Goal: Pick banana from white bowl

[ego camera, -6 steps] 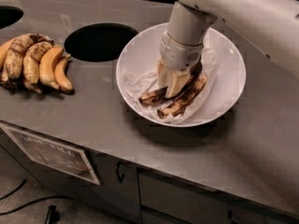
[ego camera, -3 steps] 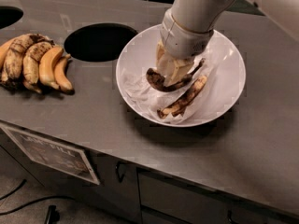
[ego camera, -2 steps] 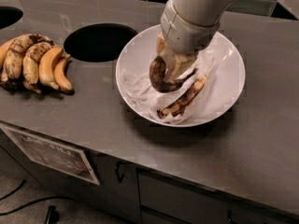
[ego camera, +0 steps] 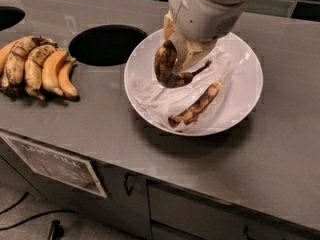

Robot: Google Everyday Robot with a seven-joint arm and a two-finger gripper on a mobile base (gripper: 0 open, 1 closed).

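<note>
The white bowl sits on the grey counter, lined with crinkled white paper. My gripper hangs above the bowl's left half and is shut on the black-brown banana, which it holds clear of the liner; the banana's thin dark stem points right. A shorter banana with pale yellow patches still lies on the liner below and to the right. The arm's pale housing hides the bowl's far rim.
A bunch of yellow-and-brown bananas lies at the counter's left. A round dark hole opens in the counter between bunch and bowl. Another hole shows at the far left. Cabinet doors with a label stand below the front edge.
My gripper has risen from the bowl with the dark banana in it, lifting it off the liner. The shorter banana stayed in the bowl.
</note>
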